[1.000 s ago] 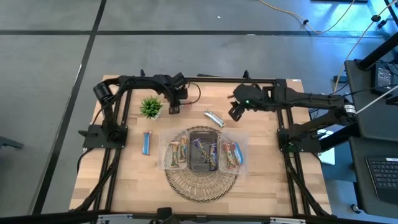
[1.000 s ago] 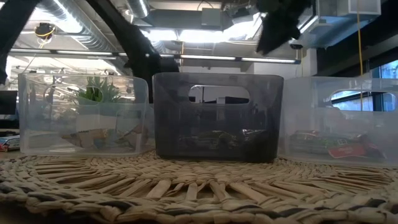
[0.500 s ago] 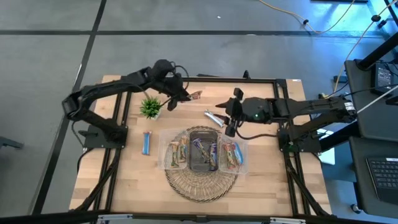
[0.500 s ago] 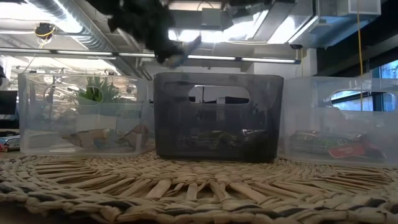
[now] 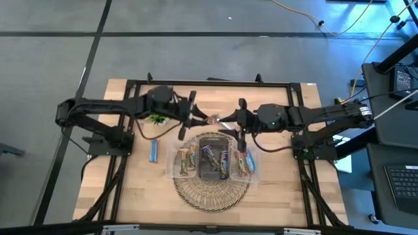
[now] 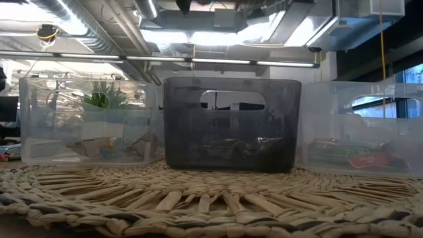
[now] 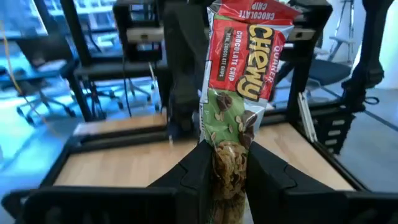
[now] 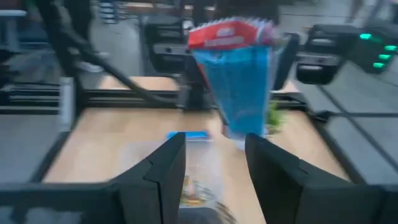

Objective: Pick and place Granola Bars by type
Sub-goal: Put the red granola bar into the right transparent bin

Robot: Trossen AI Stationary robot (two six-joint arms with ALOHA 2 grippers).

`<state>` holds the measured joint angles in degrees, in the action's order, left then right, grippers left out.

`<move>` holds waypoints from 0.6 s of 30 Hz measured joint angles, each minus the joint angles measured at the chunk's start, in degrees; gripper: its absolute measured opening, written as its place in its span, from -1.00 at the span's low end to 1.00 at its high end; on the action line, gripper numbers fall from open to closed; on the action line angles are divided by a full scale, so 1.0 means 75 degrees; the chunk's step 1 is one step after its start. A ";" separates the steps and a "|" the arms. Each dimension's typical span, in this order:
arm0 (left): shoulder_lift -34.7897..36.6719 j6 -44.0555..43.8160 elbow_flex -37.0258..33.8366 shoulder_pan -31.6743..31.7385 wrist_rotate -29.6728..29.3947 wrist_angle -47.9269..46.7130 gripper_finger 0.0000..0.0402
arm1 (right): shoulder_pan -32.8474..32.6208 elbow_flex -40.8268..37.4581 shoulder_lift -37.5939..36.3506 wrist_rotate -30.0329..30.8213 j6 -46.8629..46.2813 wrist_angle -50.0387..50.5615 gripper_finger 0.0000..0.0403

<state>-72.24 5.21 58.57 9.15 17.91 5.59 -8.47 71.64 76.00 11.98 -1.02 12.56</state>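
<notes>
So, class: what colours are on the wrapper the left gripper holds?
Red top, green lower part on the granola bar, clearest in the left wrist view.

We see a red Chewy chocolate chip granola bar [image 7: 239, 87] held upright by its lower end, above the table behind the bins. Seen from the other side, the same bar [image 8: 239, 87] is blue-wrapped with a red top. A blue bar [image 5: 154, 150] lies flat on the wood, left of the bins. Tan bars [image 5: 186, 160], dark bars [image 5: 215, 160] and red ones [image 5: 243, 162] lie sorted in three bins.
</notes>
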 joint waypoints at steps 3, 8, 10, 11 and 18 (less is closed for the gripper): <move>-0.0010 0.0006 0.0000 -0.0500 -0.0829 0.0331 -0.64 | -0.0030 0.0000 0.0019 -0.0190 -0.0033 -0.0022 -0.16; -0.0010 0.0006 0.0000 -0.1097 -0.1679 0.0917 -0.64 | -0.0195 0.0000 0.0021 -0.0145 0.0181 -0.0347 -0.08; -0.0010 0.0006 0.0000 -0.1284 -0.1929 0.1010 -0.64 | -0.0241 0.0000 0.0021 -0.0148 0.0209 -0.0492 0.02; -0.0010 0.0006 0.0000 -0.1357 -0.2042 0.1008 -0.64 | -0.0254 0.0000 0.0021 -0.0145 0.0214 -0.0547 0.08; -0.0010 0.0001 0.0000 -0.1661 -0.2505 0.1003 -0.64 | -0.0255 0.0000 0.0021 0.0226 0.0293 -0.0923 0.46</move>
<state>-72.31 5.21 58.57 -3.31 -0.88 13.11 -10.38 71.64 76.16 13.68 1.17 5.64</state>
